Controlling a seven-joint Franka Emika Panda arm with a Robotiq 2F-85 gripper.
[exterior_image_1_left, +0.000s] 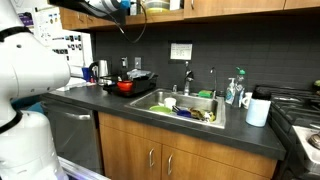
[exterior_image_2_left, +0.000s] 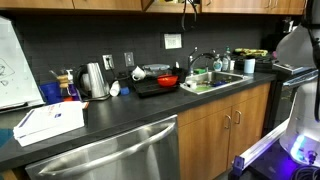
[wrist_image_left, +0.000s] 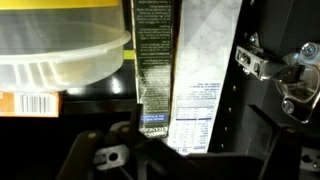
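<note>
Tall printed cardboard carton (wrist_image_left: 185, 80) is seen standing upright inside a wooden wall cupboard, just beside a clear plastic tub with yellow lid (wrist_image_left: 60, 50). It is flanked by the spread-open jaws of the black gripper (wrist_image_left: 185, 158), raised high above the dark kitchen counter (exterior_image_1_left: 95, 100).

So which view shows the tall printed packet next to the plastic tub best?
The wrist view: the packet fills the middle of the frame, its label print visible, beside a plastic tub. In both exterior views it cannot be made out.

Lit kitchen, no under-cabinet glow, soft wrist view
</note>
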